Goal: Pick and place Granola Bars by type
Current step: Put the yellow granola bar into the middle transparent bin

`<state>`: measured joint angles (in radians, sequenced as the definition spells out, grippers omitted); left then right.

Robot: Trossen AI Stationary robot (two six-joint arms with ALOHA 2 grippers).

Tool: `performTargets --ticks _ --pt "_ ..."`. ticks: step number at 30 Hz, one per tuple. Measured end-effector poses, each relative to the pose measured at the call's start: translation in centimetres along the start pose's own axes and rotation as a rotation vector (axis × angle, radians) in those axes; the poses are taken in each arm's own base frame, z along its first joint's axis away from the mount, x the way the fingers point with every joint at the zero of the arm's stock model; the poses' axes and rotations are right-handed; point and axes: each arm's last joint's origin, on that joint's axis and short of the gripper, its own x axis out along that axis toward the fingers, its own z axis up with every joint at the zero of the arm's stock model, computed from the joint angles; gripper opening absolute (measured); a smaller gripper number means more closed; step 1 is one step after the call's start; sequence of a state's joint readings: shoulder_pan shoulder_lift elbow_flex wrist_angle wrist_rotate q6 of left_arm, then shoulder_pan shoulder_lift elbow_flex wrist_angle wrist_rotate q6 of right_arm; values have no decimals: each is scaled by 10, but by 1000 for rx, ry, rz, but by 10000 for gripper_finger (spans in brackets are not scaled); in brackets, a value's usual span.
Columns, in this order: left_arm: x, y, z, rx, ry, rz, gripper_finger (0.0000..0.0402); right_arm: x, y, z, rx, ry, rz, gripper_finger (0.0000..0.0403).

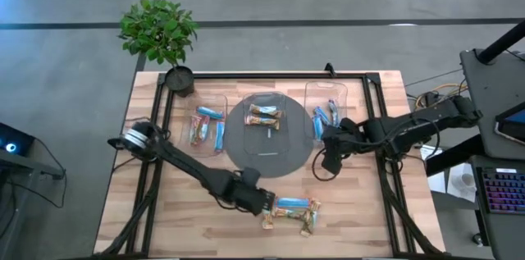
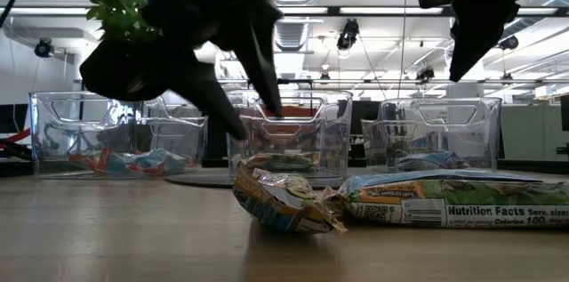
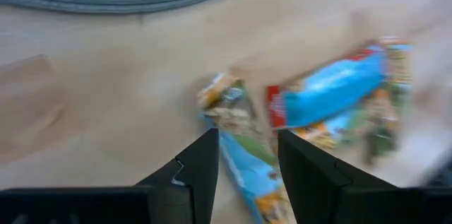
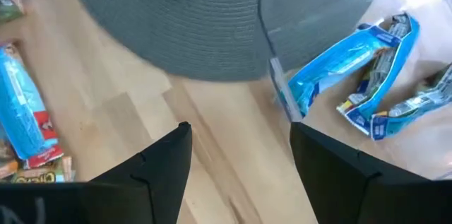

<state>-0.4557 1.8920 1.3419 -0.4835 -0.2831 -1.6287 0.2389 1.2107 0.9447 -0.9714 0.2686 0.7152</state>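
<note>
**A:** Where are my arms?

**B:** I have the left gripper (image 1: 264, 202) low at six o'clock on the desk (image 1: 189, 227), jaws spread and empty, at the loose bars (image 1: 291, 211). One bar (image 3: 244, 160) lies between the jaws, a blue one (image 3: 332, 97) just beside it.

**A:** And the right?

**B:** The right gripper (image 1: 328, 164) hangs near three o'clock, by the right bin (image 1: 358, 100), jaws apart, holding nothing. Blue bars (image 4: 353, 68) lie in that bin.

**A:** What worries me at six o'clock?

**B:** The pile is tight. The bars touch and overlap, so if I close here I may pinch two wrappers at once, or nip only a crinkled end and have the bar slip out on the lift. The foil looks slick.

**A:** Sorting risk?

**B:** Yes. The left bin (image 1: 207, 112) and the middle bin (image 1: 279, 100) on the mat (image 1: 246, 149) each hold bars already. The loose ones show both blue and tan print, so I could misjudge the type and drop it in the wrong bin.

**A:** Collisions?

**B:** The right arm sits close to the mat. If I swing the left arm toward twelve o'clock with it there, the two could crowd each other, or I clip a bin wall.
</note>
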Motion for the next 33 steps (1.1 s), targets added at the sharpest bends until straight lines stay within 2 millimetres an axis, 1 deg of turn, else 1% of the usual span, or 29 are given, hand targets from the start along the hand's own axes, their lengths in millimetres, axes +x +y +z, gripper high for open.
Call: performTargets --ticks 5,8,11,16,21,23,29,31,33 --pt "12 -21 -6 15 -7 174 129 -1 -1 0 -16 -19 -11 229" --pt "21 -32 -10 2 -2 196 129 -1 -1 0 -37 -22 -15 229" --pt "31 -37 -15 -45 19 189 129 -1 -1 0 -71 -20 -14 229" --pt "45 -31 -27 -115 32 208 129 2 -2 -2 -110 -11 -22 229" --pt "51 -26 -31 -128 53 231 129 5 -2 -4 -143 -3 -28 229" --pt "51 -25 -31 -121 55 244 129 6 -3 -5 -146 2 -31 229" --pt "47 -12 -30 -91 59 389 129 10 -4 -8 -150 13 -39 229" --pt "46 -11 -30 -91 72 401 129 11 -4 -9 -150 14 -40 228" --pt "42 -14 -29 -93 72 390 129 12 -5 -10 -151 17 -42 228"
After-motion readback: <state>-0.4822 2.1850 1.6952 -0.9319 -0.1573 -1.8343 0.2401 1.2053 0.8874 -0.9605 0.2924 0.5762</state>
